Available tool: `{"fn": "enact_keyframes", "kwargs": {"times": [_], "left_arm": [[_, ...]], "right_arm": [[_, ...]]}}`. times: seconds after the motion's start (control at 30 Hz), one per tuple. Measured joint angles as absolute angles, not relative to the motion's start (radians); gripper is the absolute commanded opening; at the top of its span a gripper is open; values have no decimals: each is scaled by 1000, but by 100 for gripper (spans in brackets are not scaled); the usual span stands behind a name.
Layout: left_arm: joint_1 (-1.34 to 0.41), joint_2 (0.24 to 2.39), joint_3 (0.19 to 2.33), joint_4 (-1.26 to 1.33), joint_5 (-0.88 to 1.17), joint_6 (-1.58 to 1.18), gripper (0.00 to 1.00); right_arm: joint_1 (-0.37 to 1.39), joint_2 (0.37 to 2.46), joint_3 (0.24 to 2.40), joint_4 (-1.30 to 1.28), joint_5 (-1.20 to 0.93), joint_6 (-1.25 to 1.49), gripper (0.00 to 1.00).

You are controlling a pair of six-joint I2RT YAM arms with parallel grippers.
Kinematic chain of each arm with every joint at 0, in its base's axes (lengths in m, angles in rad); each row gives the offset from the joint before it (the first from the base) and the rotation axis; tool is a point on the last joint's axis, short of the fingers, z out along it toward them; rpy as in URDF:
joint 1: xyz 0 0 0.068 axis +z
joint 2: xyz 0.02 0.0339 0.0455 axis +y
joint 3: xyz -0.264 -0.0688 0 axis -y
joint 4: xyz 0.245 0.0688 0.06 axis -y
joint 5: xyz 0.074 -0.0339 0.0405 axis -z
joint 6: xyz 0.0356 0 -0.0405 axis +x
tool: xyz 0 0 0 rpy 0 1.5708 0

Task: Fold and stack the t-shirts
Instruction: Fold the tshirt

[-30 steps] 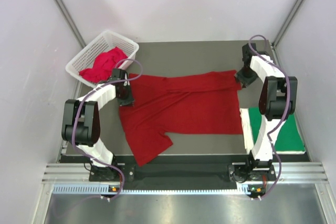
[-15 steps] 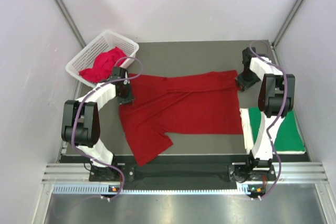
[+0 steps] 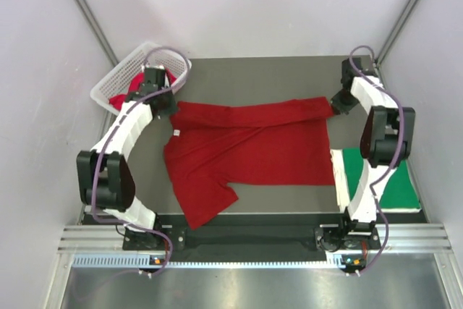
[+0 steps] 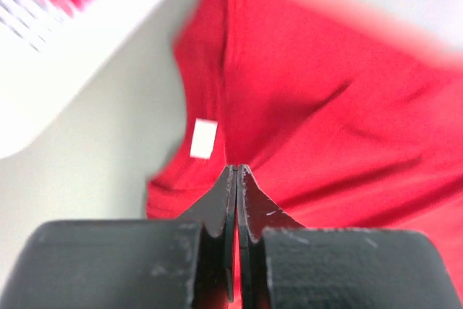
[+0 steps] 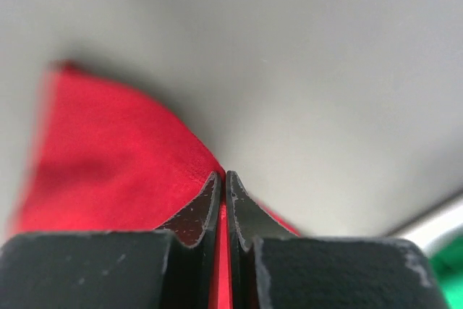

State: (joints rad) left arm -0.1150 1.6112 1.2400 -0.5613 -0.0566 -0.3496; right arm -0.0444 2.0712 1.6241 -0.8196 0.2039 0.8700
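A dark red t-shirt lies spread across the middle of the table, one sleeve hanging toward the near edge. My left gripper is shut and empty above the shirt's far left corner, beside the basket. In the left wrist view the shut jaws hang over red cloth near a white tag. My right gripper is shut on the shirt's far right corner. The right wrist view shows red cloth between its tips. A bright green t-shirt lies folded at the right edge. A pinkish red t-shirt lies in the basket.
The white lattice basket stands at the table's far left corner, its rim close to my left gripper. The right arm's elbow hangs over the green shirt. Grey table shows beyond the shirt.
The left gripper has moved toward the far side, up beside the basket. The far edge lies as before.
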Motion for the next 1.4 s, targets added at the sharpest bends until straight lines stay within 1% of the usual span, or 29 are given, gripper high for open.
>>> {"fn": "enact_keyframes", "kwargs": {"times": [0.13,0.23,0.33,0.47,0.53,0.57,0.63,0.7,0.8,0.87,0.97,1.1,1.2,1.27,1.4], "left_arm": [[-115,1527,1433,-587,-118,-362,0],[-118,1448,1552,-593,-165,-370,0],[-119,1350,1608,-598,-193,-385,0],[-120,1201,1611,-591,-189,-410,0],[-120,1122,1562,-561,-112,-426,9],[-121,1085,1524,-549,-68,-432,19],[-134,1038,1424,-501,14,-444,27],[-154,1038,1313,-462,84,-453,33],[-224,1142,1176,-437,140,-441,35],[-274,1282,1156,-432,152,-415,36],[-316,1484,1170,-395,207,-365,40],[-324,1723,1285,-350,313,-266,44],[-325,1856,1372,-295,405,-194,43],[-329,1906,1391,-273,440,-146,43],[-338,1930,1379,-265,477,-61,46]], "right_arm": [[-69,1889,1625,-792,184,773,0],[-94,1689,1627,-763,159,707,0],[-125,1495,1634,-725,112,659,0],[-145,1318,1639,-696,43,631,0],[-145,1261,1606,-665,-11,631,0],[-145,1239,1574,-652,-36,632,0],[-145,1203,1482,-631,-68,632,0],[-147,1181,1363,-627,-82,636,0],[-153,1195,1188,-645,-80,639,0],[-158,1198,1099,-660,-73,639,0],[-160,1198,1026,-675,-49,637,0],[-162,1198,989,-647,-49,627,0],[-162,1206,981,-631,-55,616,0],[-162,1217,980,-615,-64,607,0],[-162,1249,979,-596,-81,593,0]]}}
